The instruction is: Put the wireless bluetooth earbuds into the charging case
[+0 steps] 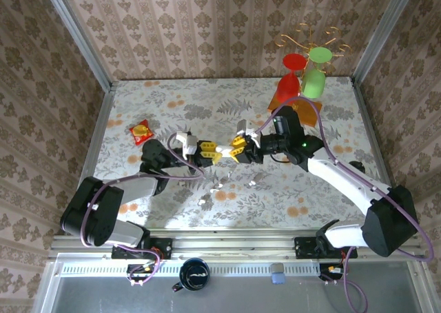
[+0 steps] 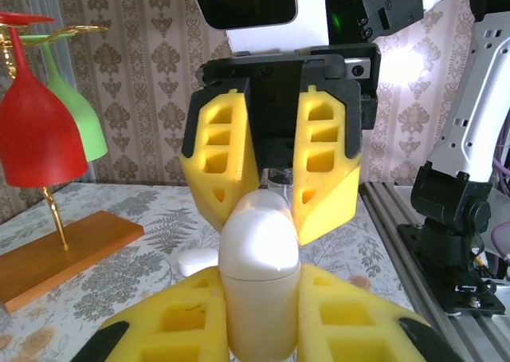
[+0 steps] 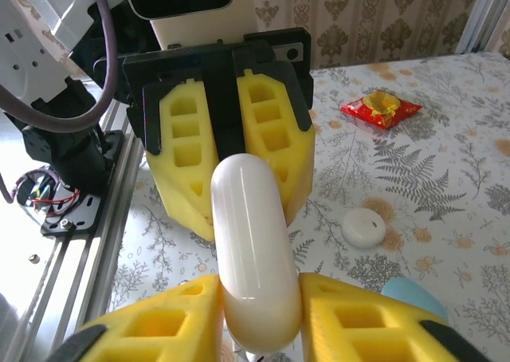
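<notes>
- While the left claw pinches it, the charging case (image 3: 251,258) hangs in the air over the middle of the desk (image 1: 172,106). It is a smooth, shiny white pebble shape.
- The left claw (image 1: 215,152) squeezes one end between blocky yellow fingers (image 2: 351,322) full of square holes.
- The right claw (image 1: 233,149) is closing on the other end.
- A flat round white disc (image 3: 363,227) and a pale blue rounded thing (image 3: 410,294) lie on the leaf-printed desk.
- A crinkly red and yellow packet (image 3: 381,108) sits farther off.
</notes>
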{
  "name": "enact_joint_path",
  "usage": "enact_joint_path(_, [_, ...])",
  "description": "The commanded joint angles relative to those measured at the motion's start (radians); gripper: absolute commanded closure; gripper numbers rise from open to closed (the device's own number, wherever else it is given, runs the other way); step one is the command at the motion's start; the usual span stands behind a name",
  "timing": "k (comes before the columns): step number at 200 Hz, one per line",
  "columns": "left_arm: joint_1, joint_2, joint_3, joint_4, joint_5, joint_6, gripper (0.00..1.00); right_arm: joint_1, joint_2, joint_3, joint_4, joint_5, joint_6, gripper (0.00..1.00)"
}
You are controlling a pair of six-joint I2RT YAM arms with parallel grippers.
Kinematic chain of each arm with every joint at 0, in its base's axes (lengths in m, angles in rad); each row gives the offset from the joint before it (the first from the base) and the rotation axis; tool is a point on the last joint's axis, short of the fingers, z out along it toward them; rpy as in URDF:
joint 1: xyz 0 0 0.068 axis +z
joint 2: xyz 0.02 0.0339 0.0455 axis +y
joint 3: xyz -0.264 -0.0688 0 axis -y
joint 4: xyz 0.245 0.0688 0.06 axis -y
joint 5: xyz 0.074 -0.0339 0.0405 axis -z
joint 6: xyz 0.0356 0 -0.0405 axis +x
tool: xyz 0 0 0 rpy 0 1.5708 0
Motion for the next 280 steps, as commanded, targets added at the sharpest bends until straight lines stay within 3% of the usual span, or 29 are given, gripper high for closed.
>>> enact_joint_path(1, [0.002, -0.003, 0.009, 0.023, 0.026, 0.010, 1.00, -0.001, 0.018, 0.036, -0.009, -0.023, -0.003, 0.77])
enact_joint_path(31, [0.002, -0.010, 0.001, 0.018, 0.030, 0.022, 0.94, 0.000, 0.002, 0.039, -0.037, -0.014, -0.021, 0.81])
enact_joint_path(40, [0.003, -0.008, -0.001, 0.017, 0.040, 0.036, 0.85, -0.001, -0.005, 0.044, -0.053, -0.004, -0.031, 0.82])
enact_joint_path(57, [0.003, -0.004, -0.010, 0.010, 0.036, 0.062, 0.58, 0.001, -0.014, 0.058, -0.108, 0.033, -0.068, 0.82])
enact_joint_path(69, [0.002, -0.002, -0.012, -0.033, 0.033, 0.105, 0.51, 0.002, -0.013, 0.077, -0.161, 0.060, -0.096, 0.83])
enact_joint_path(89, [0.003, -0.002, -0.013, -0.108, 0.013, 0.165, 0.48, 0.005, -0.018, 0.096, -0.225, 0.087, -0.131, 0.84])
enact_joint_path(111, [-0.005, -0.005, 0.004, -0.235, -0.003, 0.225, 0.47, 0.012, -0.022, 0.106, -0.265, 0.117, -0.148, 0.85])
enact_joint_path(159, [-0.031, 0.014, 0.024, -0.283, -0.023, 0.243, 0.48, 0.031, -0.009, 0.122, -0.283, 0.168, -0.160, 0.85])
enact_joint_path(192, [-0.050, 0.033, 0.027, -0.273, -0.040, 0.231, 0.52, 0.035, -0.001, 0.110, -0.239, 0.174, -0.137, 0.85])
enact_joint_path(209, [-0.055, 0.036, 0.021, -0.248, -0.060, 0.223, 0.60, 0.041, 0.005, 0.107, -0.237, 0.174, -0.140, 0.86])
enact_joint_path(258, [-0.058, 0.041, -0.002, -0.158, -0.090, 0.179, 0.62, 0.052, 0.036, 0.108, -0.227, 0.158, -0.150, 0.86])
enact_joint_path(280, [-0.058, 0.041, -0.001, -0.136, -0.089, 0.162, 0.70, 0.053, 0.042, 0.109, -0.222, 0.159, -0.147, 0.86])
